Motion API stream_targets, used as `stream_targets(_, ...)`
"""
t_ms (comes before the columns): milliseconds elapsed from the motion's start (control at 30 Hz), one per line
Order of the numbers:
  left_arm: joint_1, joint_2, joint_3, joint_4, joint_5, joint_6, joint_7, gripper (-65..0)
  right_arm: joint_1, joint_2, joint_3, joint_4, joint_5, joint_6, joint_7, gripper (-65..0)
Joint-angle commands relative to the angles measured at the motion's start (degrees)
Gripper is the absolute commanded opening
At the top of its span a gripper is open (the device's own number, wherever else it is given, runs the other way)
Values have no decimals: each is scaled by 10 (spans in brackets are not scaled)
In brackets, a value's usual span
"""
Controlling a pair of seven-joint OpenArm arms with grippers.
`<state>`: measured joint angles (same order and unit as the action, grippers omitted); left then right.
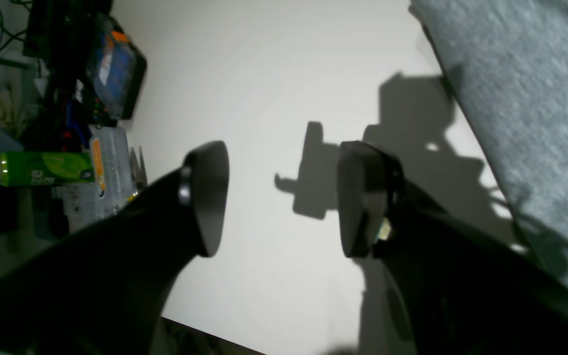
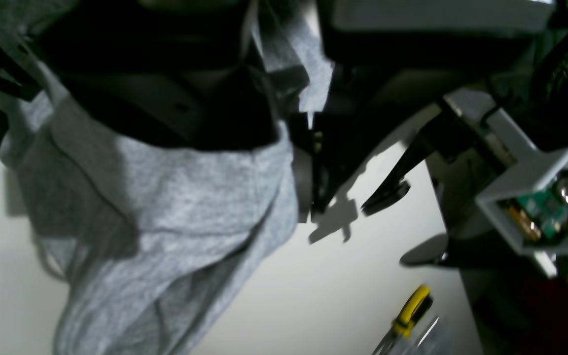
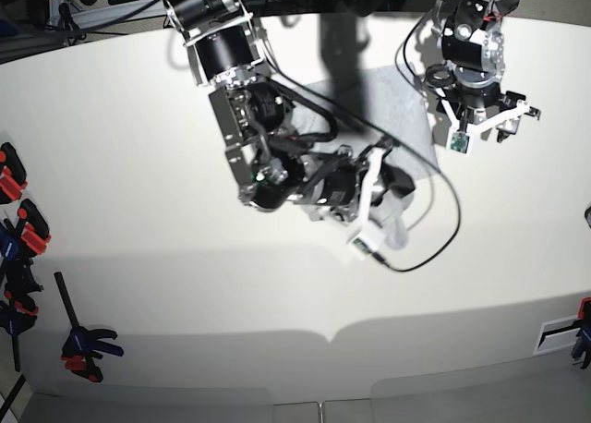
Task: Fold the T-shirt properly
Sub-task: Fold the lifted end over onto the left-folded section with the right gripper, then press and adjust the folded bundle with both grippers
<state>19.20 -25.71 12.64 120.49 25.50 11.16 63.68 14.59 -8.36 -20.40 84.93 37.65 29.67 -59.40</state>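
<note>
Right tool (image 3: 399, 185) clamping grey T-shirt (image 2: 175, 207) (lettering showing), left tool (image 1: 284, 197) agape

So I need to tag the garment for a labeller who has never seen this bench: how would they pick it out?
Start at the white table, then find the arm reaching into its middle. The T-shirt is the light grey cloth there, partly lifted by the right gripper, the only soft thing and lettered in black.

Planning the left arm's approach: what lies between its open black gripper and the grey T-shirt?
Only bare white table, seen in the left wrist view, separates the left gripper from the heather-grey T-shirt.
</note>
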Motion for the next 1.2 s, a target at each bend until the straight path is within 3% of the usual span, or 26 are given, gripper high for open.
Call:
stream_targets(0,-3,-5,-3,10,11,13,-3,-330,14,-6,-11,11,14,6,16,-650)
stream_targets(67,-3,-5,-3,10,11,13,-2,-330,14,-6,-29,11,14,6,16,-650)
stream_targets(200,-3,-5,-3,10,11,13,-2,-330,14,-6,-65,11,16,5,34,-395)
stream_targets(267,-3,-5,-3,10,17,13,-2,-330,14,-6,-84,11,19,5,42,-353)
stream_targets(467,-3,-9,-3,10,57,13,15,-330,19,-6,-115,12,17,6,45,-354)
stream_targets(567,-3,-10,-3,10,60,14,15,-330,26,-6,-98,32,-17,5,30,-355)
stream_targets(633,-3,-10,-3,10,60,14,15,-330,25,-6,-70,66,-69,-2,11,-355)
stream_targets(700,-3,-10,-3,10,60,14,15,-330,20,-6,-36,109,-158,-32,-21,-361)
stream_targets(800,-3,-10,-3,10,60,14,14,-330,-8,-6,33,180,-269,-35,-43,-361)
stream_targets(900,-3,-10,-3,10,59,14,14,-330,-48,-1,105,241,-242,-35,-46,-361)
stream_targets(1067,-3,-10,-3,10,59,15,12,-330,-118,64,195,258,-196,-23,-58,-361)
stream_targets(1167,-3,-10,-3,10,59,15,10,-330,-151,83,217,258,-165,-6,-56,-361)
